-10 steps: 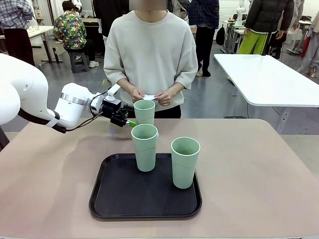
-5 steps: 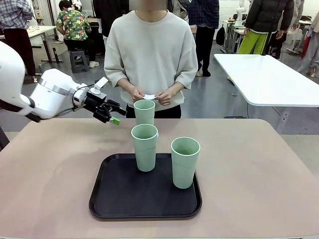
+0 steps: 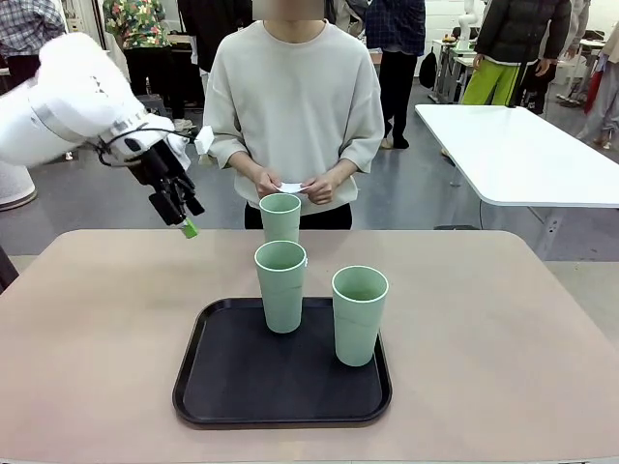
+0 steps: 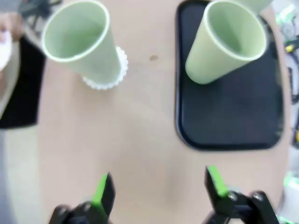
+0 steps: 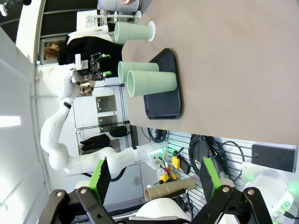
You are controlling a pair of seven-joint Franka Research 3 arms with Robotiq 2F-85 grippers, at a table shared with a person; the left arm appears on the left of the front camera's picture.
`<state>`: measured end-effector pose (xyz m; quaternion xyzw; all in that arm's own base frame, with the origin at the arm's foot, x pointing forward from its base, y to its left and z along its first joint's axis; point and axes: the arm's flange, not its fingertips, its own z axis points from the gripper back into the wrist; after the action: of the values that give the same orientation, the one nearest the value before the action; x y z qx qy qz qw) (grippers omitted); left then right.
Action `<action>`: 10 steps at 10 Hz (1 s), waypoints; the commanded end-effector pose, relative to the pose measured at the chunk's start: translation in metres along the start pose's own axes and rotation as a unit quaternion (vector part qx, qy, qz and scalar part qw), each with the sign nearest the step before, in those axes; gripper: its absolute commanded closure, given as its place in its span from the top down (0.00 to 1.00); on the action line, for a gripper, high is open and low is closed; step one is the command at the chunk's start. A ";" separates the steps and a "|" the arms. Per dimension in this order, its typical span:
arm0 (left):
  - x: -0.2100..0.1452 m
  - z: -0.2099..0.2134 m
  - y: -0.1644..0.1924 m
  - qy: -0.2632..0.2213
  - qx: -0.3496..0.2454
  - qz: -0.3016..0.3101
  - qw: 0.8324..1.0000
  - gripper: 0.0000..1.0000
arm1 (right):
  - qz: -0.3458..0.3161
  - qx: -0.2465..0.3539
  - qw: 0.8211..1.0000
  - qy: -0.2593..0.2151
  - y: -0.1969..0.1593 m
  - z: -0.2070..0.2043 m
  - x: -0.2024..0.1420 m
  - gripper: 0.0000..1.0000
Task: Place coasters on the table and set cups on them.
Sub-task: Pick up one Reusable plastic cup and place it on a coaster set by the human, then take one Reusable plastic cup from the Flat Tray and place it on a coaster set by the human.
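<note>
The left gripper [image 3: 186, 220] is seen raised above the far-left part of the table [image 3: 503, 329], angled downward, w/ its jaws spread wide and nothing held btwn them. In the left wrist view its green-padded fingers [image 4: 102, 193] are shown well apart over bare tabletop, in contact w/ nothing. The right gripper [image 5: 154, 179] is likewise released, jaws parted w/ nothing btwn them, and is seen off to the side of the table, well apart from every cup. The far cup [image 3: 280, 217] is set upright on a coaster [image 4: 103, 84] on the tabletop, just beyond the far edge of the black tray [image 3: 280, 387] (the lacy rim is shown peeking out around the base in both wrist views; in the front view that base is hidden behind the middle cup). The middle cup [image 3: 281, 287] and the right cup [image 3: 359, 315] are stood upright on the tray, the former at its far edge near ctr, the latter nearer the robot & to the right, w/ a clear gap btwn them. A small white flat item [image 3: 290, 188] is held btwn the person's hands [image 3: 266, 184], just behind the far cup's rim; it is too small for it to be told whether it is another coaster.
</note>
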<state>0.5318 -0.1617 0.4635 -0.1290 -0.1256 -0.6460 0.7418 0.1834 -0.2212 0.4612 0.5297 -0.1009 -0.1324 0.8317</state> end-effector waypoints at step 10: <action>0.031 0.041 -0.055 0.073 0.006 0.228 0.971 1.00 | 0.008 0.010 1.000 -0.003 0.000 0.000 0.001 1.00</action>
<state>0.4786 -0.1853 0.5103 -0.1067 -0.0464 -0.4550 0.8829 0.1833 -0.2213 0.4611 0.5298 -0.1011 -0.1326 0.8316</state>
